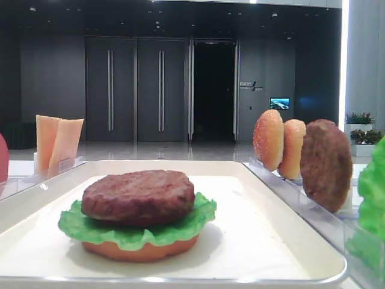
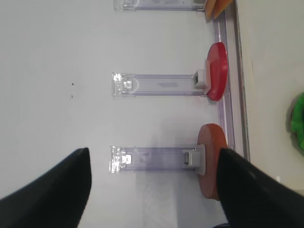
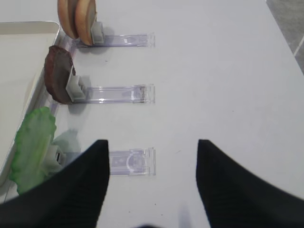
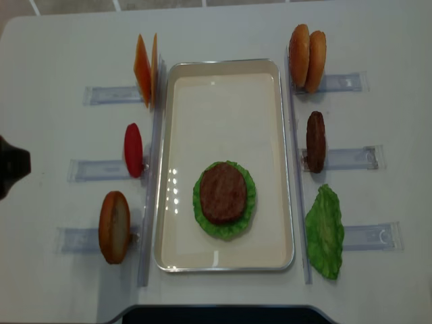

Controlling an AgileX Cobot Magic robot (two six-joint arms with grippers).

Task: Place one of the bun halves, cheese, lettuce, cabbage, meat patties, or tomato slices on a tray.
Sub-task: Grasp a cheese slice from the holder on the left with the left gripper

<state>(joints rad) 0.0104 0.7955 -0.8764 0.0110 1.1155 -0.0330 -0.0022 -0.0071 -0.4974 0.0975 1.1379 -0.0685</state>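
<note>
Fingers of left gripper point(image 2: 152, 190) spread wide, empty, above bench point(image 2: 57, 57) by left racks. Right gripper point(image 3: 152, 185) fingers spread, empty, near right edge. Tray point(image 4: 223, 91) mid-bench: patty point(image 4: 223, 192) on lettuce point(image 4: 248, 202) toward near end.

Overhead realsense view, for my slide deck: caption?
Patty on lettuce on cream tray, spare ingredients racked both sides.

bottom bun point(image 1: 139, 248): mostly hidden under lettuce point(image 1: 137, 230) and patty point(image 1: 138, 196), only its lower edge shows | left wrist view: cheese point(image 2: 218, 6) cut off by top edge, lettuce cut off by right edge | front view: tomato point(image 1: 3, 159) cut by left edge | both grippers' fingers cropped at bottom edges
</note>
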